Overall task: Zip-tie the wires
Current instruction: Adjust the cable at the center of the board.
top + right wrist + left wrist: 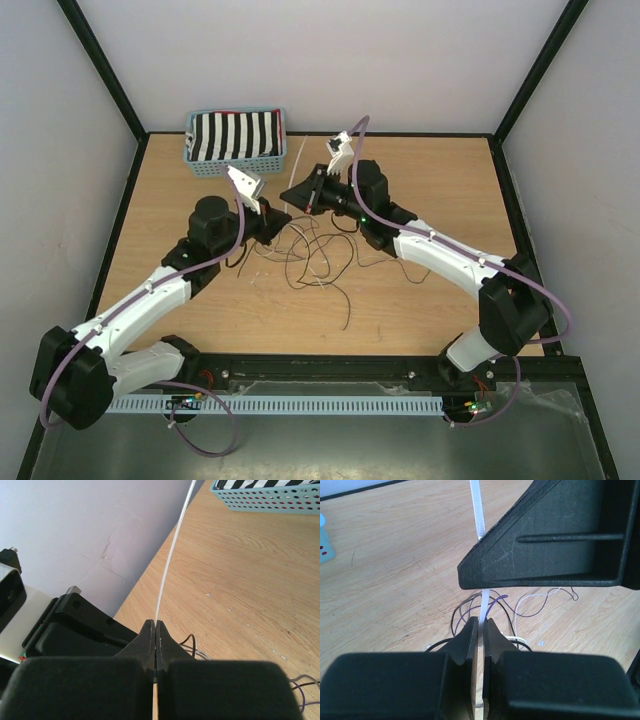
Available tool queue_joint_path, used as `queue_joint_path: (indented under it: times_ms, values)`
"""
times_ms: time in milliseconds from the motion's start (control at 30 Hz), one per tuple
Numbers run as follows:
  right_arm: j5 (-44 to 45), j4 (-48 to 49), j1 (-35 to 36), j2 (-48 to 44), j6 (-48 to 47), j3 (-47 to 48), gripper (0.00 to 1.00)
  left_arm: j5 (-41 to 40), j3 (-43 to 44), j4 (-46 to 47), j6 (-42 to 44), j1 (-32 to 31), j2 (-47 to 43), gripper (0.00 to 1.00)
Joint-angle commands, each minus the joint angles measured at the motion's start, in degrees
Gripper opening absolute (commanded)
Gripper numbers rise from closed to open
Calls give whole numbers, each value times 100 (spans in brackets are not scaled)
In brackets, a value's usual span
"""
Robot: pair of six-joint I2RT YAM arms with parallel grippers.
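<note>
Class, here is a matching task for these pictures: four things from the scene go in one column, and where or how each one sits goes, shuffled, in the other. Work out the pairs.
Things:
1 zip tie
2 wires
3 basket
4 striped cloth

Places or states:
a inside the basket
b loose loops in the middle of the table
c pinched in the left gripper
d at the table's far edge

Pairs: 1-c, 2-b, 3-d, 4-a
</note>
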Motion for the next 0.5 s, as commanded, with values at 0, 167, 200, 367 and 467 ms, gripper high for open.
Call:
queue_joint_path:
  times_ms: [0, 167, 200, 367, 467]
  values:
    - [365, -32, 25, -116, -242, 552, 0, -6, -276, 128, -55, -43, -65, 5]
    - [529, -112, 7, -106, -281, 748, 0, -89, -520, 208, -78, -88, -37, 3]
    - [536, -114, 7, -102, -277, 755, 0, -87, -541, 224, -84, -86, -30, 3]
    - [602, -112, -4, -117, -265, 775, 0, 23, -628, 332, -179, -89, 101, 4]
    - [604, -112, -5, -107, -252, 787, 0, 61, -669, 399, -228, -93, 196, 6]
